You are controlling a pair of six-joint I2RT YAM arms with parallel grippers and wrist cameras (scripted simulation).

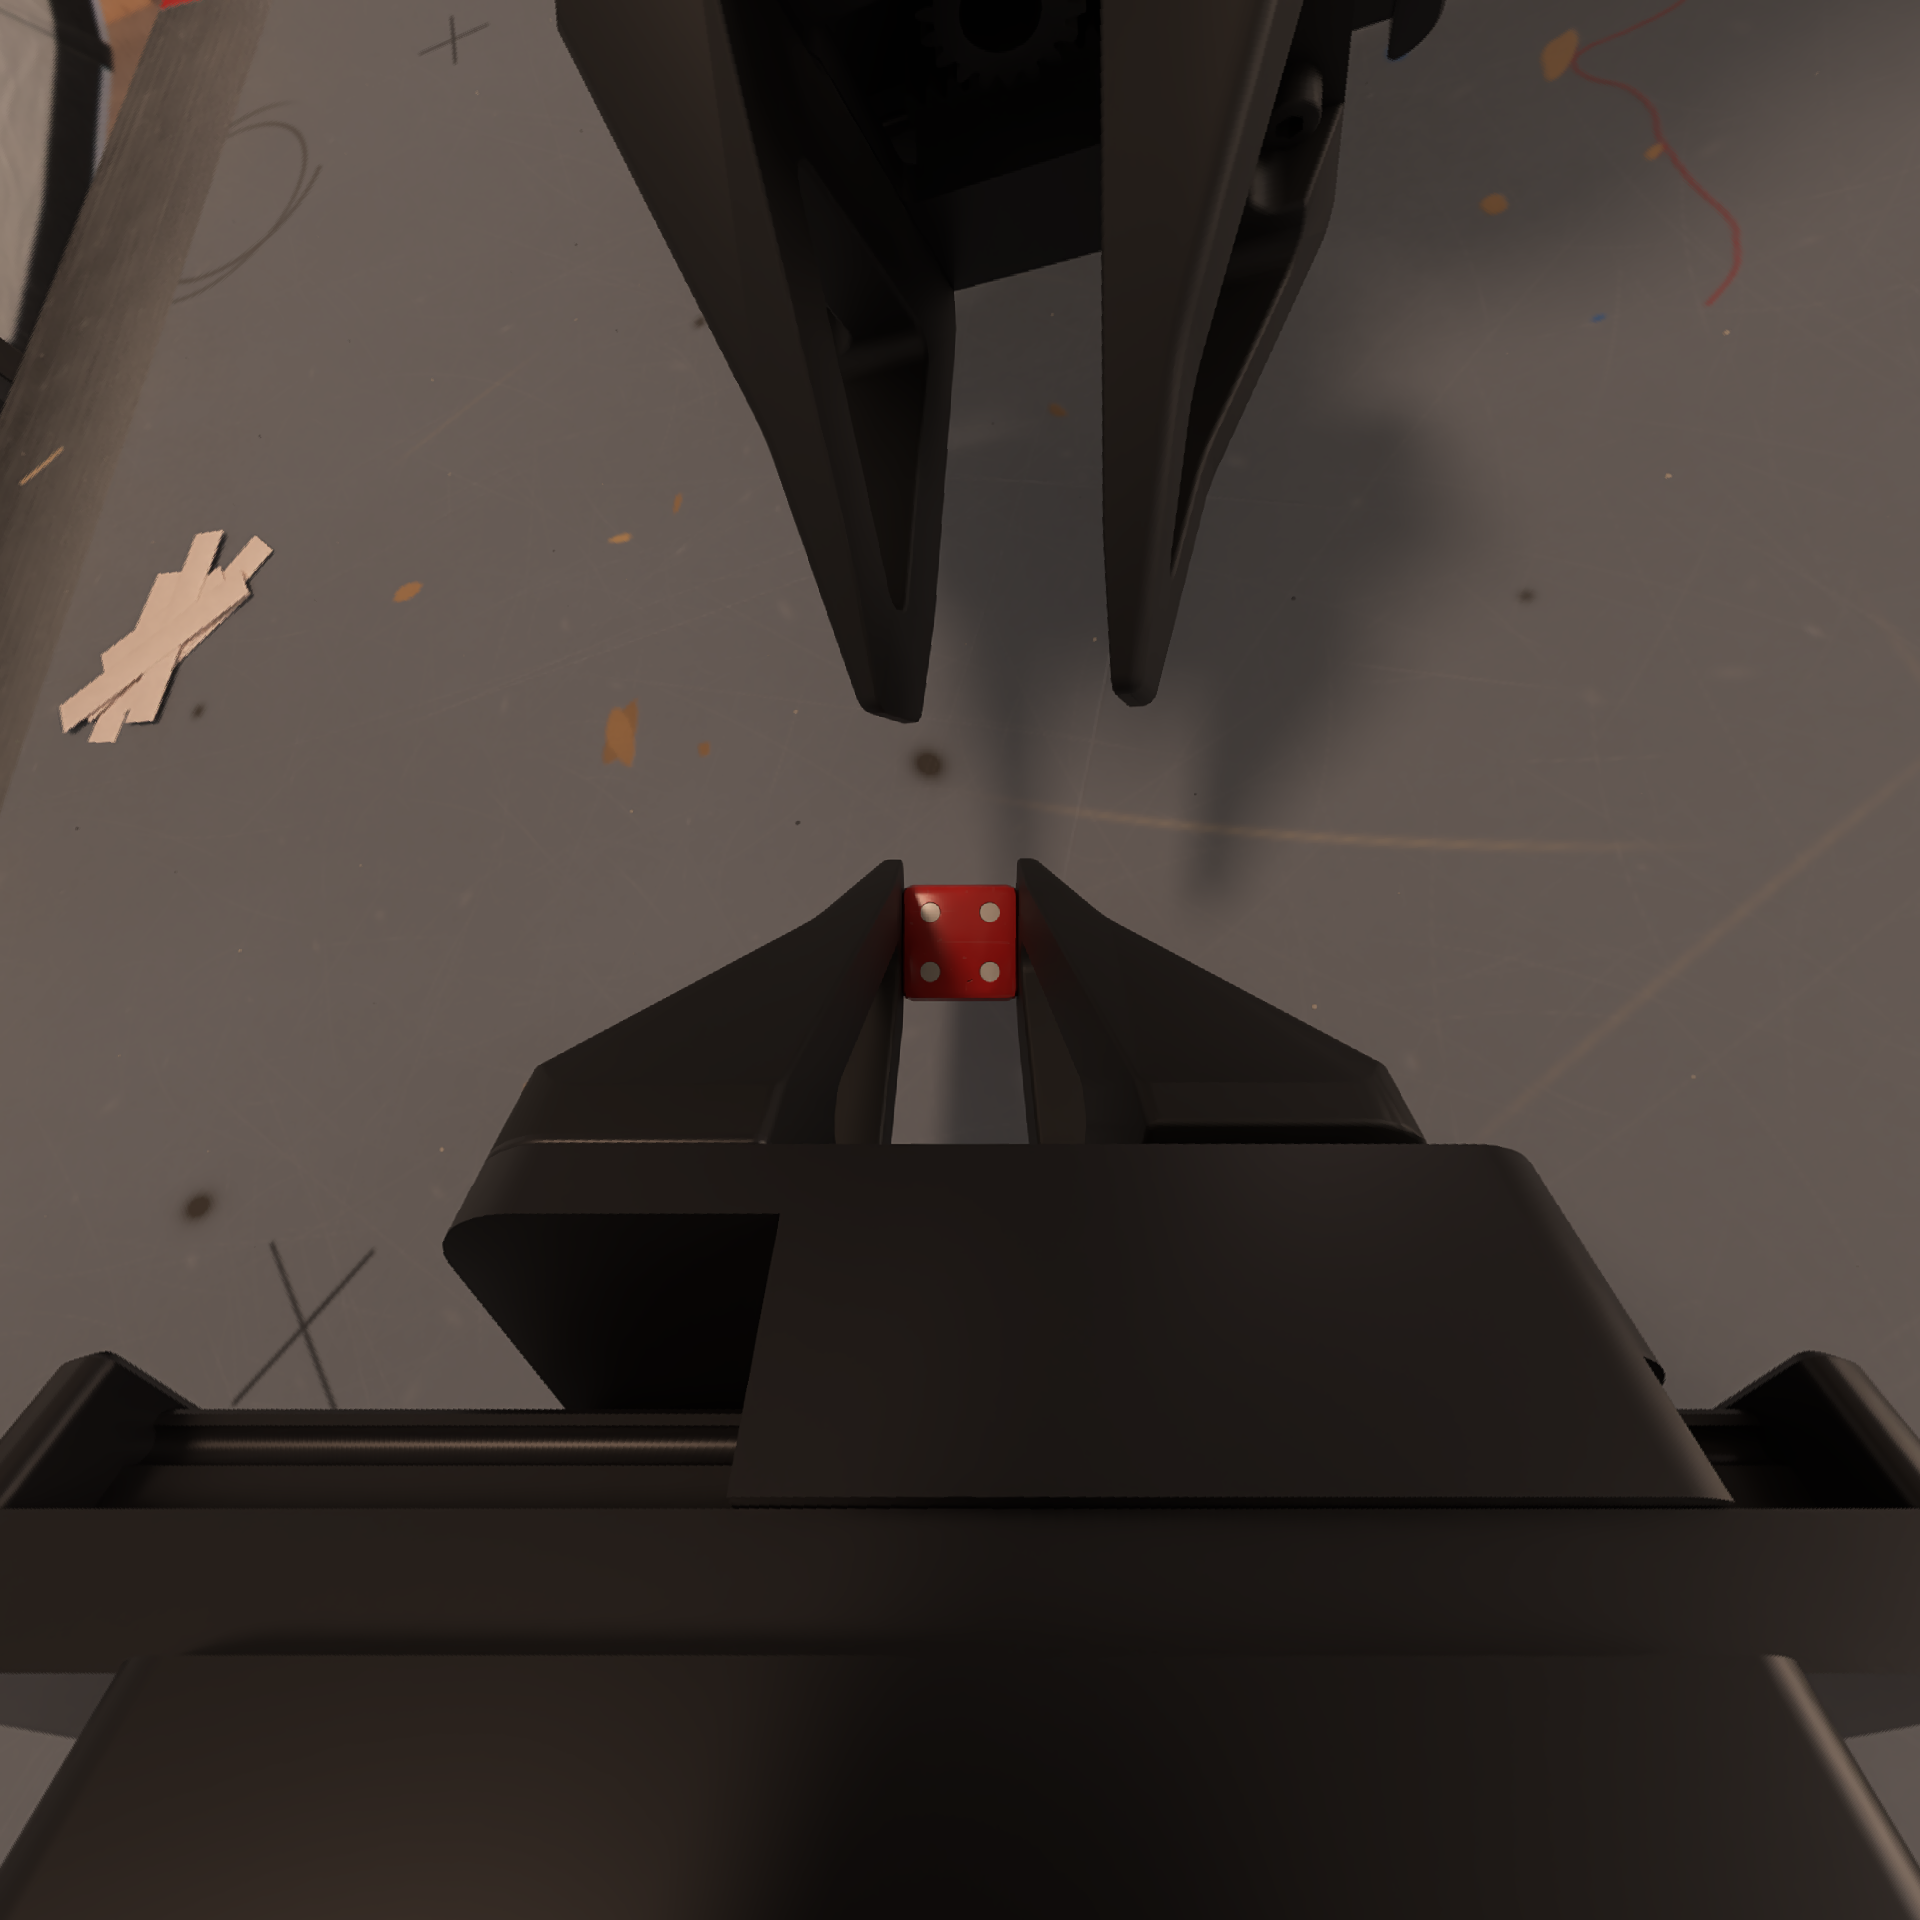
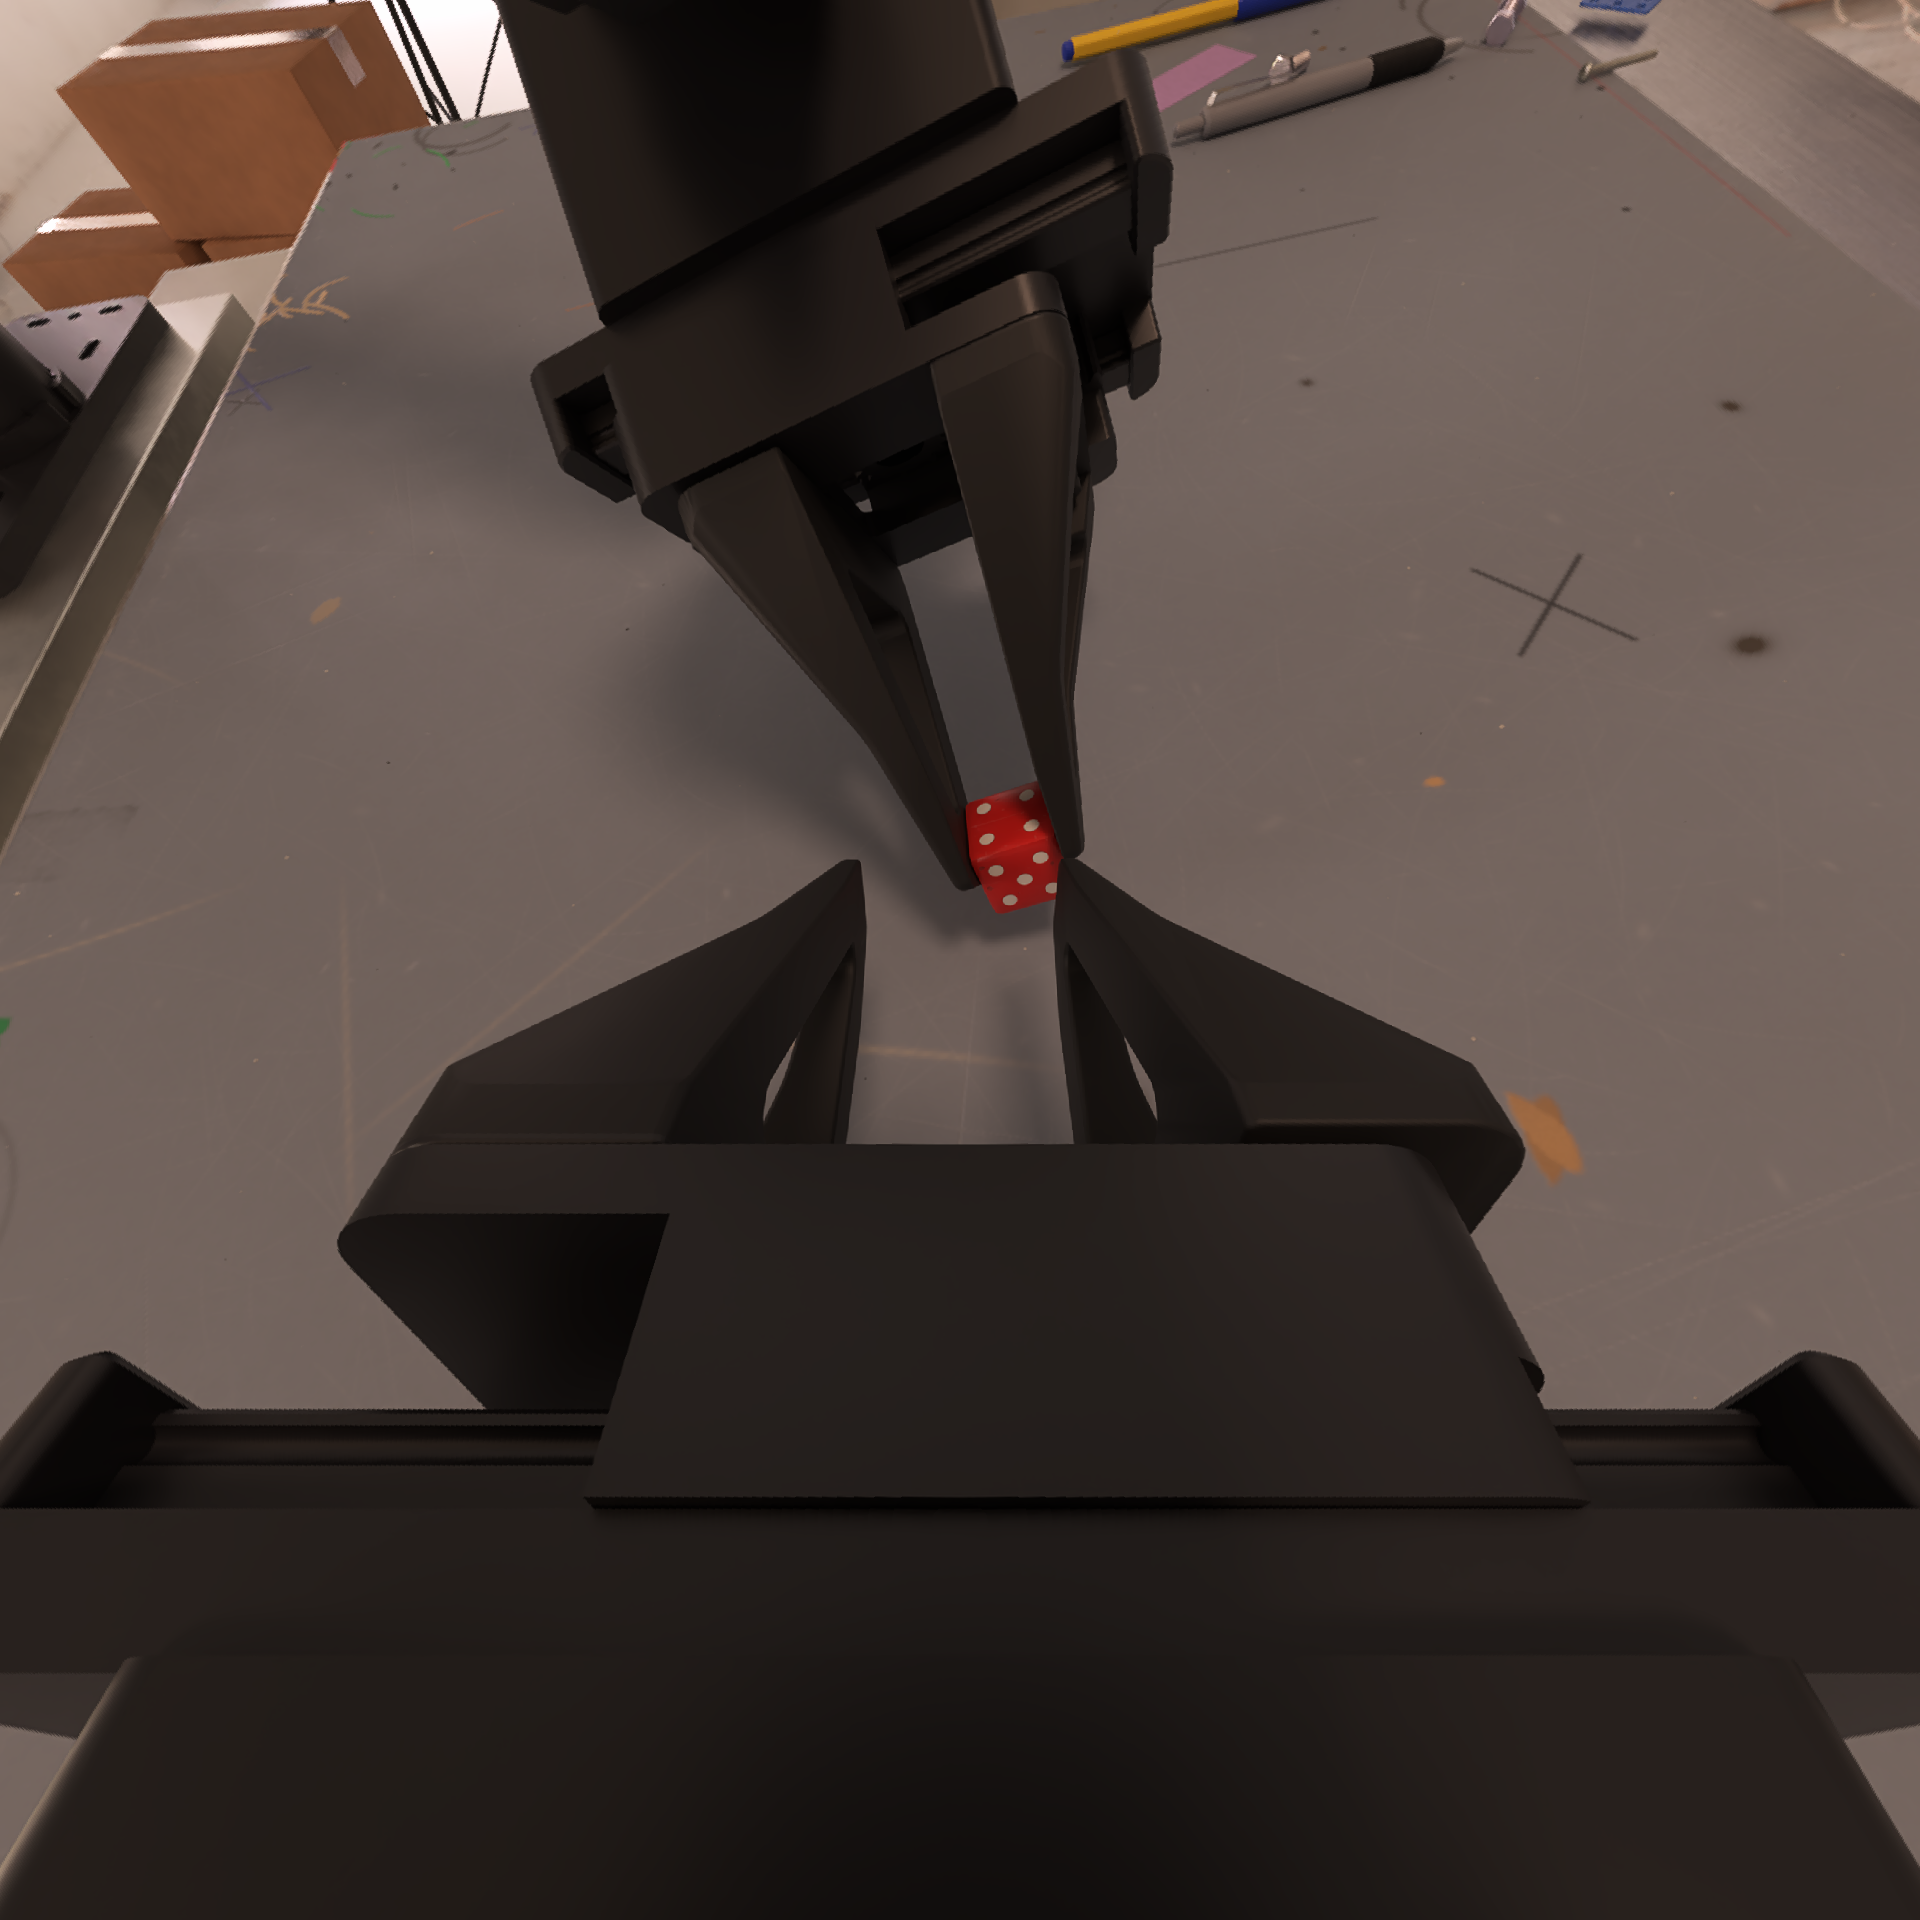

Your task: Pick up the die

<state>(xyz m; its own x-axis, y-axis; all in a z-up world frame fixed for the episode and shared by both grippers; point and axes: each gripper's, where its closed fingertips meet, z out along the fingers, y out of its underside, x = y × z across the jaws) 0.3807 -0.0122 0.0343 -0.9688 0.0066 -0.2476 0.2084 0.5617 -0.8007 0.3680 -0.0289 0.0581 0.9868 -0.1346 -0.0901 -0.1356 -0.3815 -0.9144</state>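
Observation:
A small red die with white pips [image 1: 959, 940] sits between the fingertips of my left gripper [image 1: 958, 873], which is shut on it just above the grey tabletop [image 1: 416, 935]. I cannot tell whether the die touches the table. My right gripper [image 1: 1013, 704] faces it from the far side, open and empty, its tips a short way from the die. In the right wrist view my right gripper [image 2: 958, 873] is open, and the die [image 2: 1013, 847] is held in the left gripper [image 2: 1016, 862] just beyond the right fingertip.
Pale tape strips [image 1: 156, 639] lie at the left of the table. A grey pen [image 2: 1320, 83] and a yellow pen [image 2: 1174, 26] lie at the far end. Cardboard boxes [image 2: 229, 125] and a black block [image 2: 62, 416] stand beyond the table's left edge.

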